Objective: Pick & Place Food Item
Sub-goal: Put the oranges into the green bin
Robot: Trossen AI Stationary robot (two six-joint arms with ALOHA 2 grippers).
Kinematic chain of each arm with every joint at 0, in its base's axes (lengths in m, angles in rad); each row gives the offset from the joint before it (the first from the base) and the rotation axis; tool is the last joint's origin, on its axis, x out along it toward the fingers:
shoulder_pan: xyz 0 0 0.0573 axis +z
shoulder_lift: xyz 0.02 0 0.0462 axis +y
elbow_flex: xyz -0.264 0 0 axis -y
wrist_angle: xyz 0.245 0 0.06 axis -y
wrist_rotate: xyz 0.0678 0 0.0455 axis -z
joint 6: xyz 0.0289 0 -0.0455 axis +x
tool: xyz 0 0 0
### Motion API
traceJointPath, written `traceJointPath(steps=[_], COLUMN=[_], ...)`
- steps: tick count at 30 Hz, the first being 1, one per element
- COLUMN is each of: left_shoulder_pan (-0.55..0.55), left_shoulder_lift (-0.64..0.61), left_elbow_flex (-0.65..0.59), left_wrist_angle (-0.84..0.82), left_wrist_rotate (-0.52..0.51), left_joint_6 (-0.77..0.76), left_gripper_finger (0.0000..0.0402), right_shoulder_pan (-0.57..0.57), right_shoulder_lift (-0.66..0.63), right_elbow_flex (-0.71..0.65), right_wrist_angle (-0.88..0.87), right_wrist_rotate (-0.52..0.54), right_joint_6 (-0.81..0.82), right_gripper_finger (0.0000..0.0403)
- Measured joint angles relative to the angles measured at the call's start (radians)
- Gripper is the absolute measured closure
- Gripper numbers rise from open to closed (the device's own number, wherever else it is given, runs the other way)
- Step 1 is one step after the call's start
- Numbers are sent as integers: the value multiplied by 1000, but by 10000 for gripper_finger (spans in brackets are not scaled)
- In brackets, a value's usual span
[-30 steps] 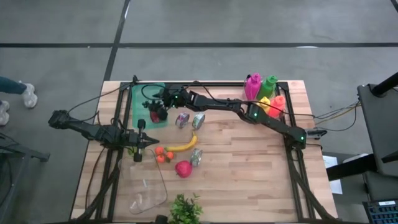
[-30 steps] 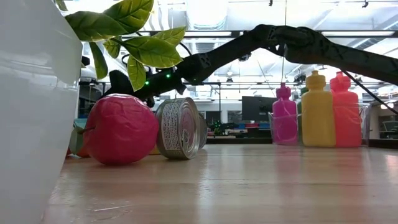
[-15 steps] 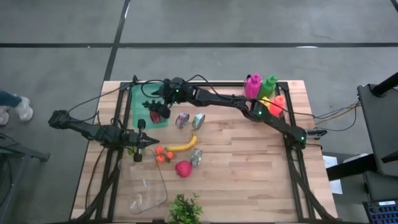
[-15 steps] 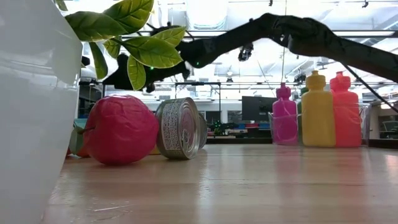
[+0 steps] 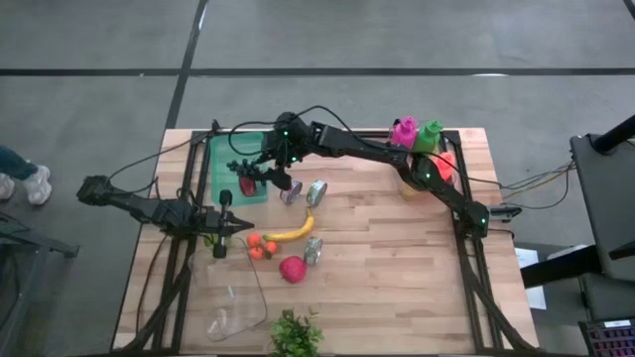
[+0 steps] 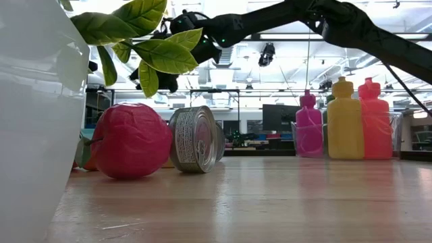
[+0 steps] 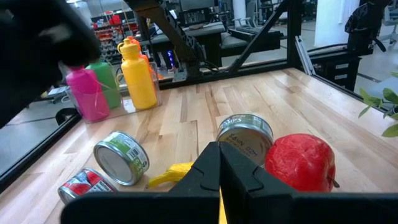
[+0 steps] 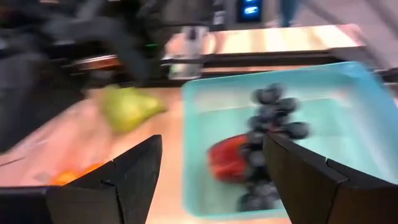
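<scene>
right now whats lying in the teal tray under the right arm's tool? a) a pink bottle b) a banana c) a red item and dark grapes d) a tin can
c: the right wrist view shows a red item and dark grapes inside the teal tray, with the open right tool above them.

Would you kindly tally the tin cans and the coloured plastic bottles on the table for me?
Tin cans: 3
Plastic bottles: 4
Total: 7
</scene>
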Motion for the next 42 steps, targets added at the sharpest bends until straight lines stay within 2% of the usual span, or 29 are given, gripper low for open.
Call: traceJointPath(steps=[5,10,19,25,29,36,42], left_shoulder_pan=[0,0,0,0,0,0,0], left_shoulder_lift=[0,0,0,0,0,0,0], left_elbow_flex=[0,0,0,0,0,0,0], left_wrist_angle=[0,0,0,0,0,0,0], left_wrist_rotate=[0,0,-2,-2,-2,-2,-2], left_joint_6=[0,0,0,0,-1,-1,-1], left_gripper_finger=[402,402,402,402,402,402,402], right_shoulder_pan=[-5,6,61,142,186,239,262], right_shoulder_lift=[-30,-63,-140,-203,-255,-295,-347], right_elbow_flex=[0,0,-1,-5,-9,-30,-112], right_wrist_angle=[-31,-82,-203,-247,-246,-250,-202], right_wrist_rotate=[-276,-297,-99,128,244,358,454], right_joint_6=[8,-20,-33,-67,-93,-64,-33], right_gripper_finger=[126,126,126,126,126,126,126])
